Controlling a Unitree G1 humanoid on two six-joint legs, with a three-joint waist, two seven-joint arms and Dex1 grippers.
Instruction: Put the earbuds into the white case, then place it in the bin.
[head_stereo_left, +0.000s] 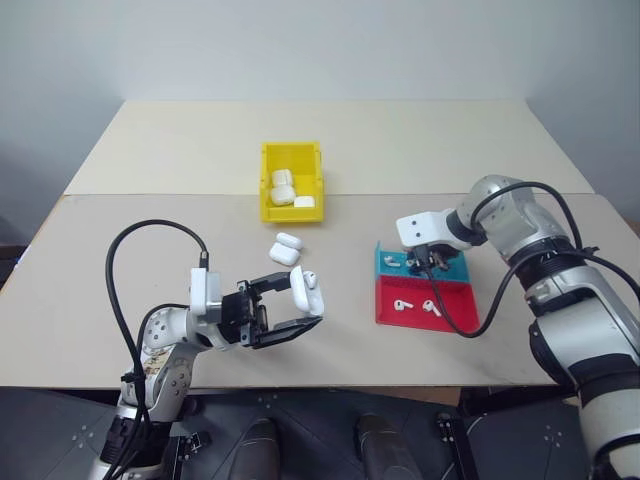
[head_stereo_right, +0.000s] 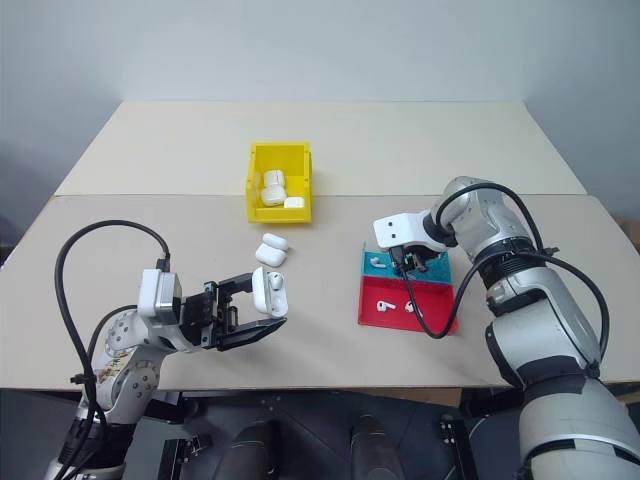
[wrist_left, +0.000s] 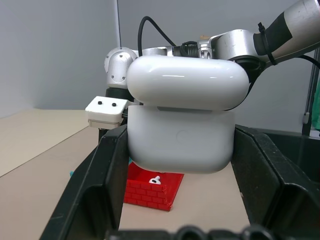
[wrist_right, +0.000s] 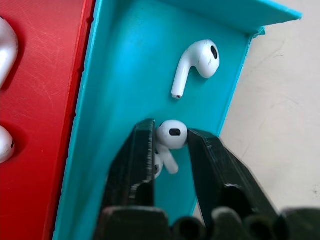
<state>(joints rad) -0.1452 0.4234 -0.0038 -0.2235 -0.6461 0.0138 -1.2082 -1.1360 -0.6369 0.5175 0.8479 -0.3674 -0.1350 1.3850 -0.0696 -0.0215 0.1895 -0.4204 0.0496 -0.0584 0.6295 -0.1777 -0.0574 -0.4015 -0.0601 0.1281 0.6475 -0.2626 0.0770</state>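
Observation:
My left gripper (head_stereo_left: 308, 301) is shut on a white case (head_stereo_left: 308, 290) and holds it above the table's front, with the lid flipped open (wrist_left: 187, 82). My right gripper (wrist_right: 171, 132) points down into the teal tray (head_stereo_left: 457, 268). Its two fingers press on either side of an earbud (wrist_right: 171, 135), which rests on the tray floor. A second earbud (wrist_right: 198, 62) lies loose in the same tray. The yellow bin (head_stereo_left: 268, 182) stands at the table's middle and has several white cases (head_stereo_left: 283, 189) in it.
One more white case lies on the table between the bin and my left gripper. The red tray (head_stereo_left: 455, 312) adjoins the teal one on the near side and holds two earbuds (head_stereo_left: 403, 304). A black cable loops beside the trays.

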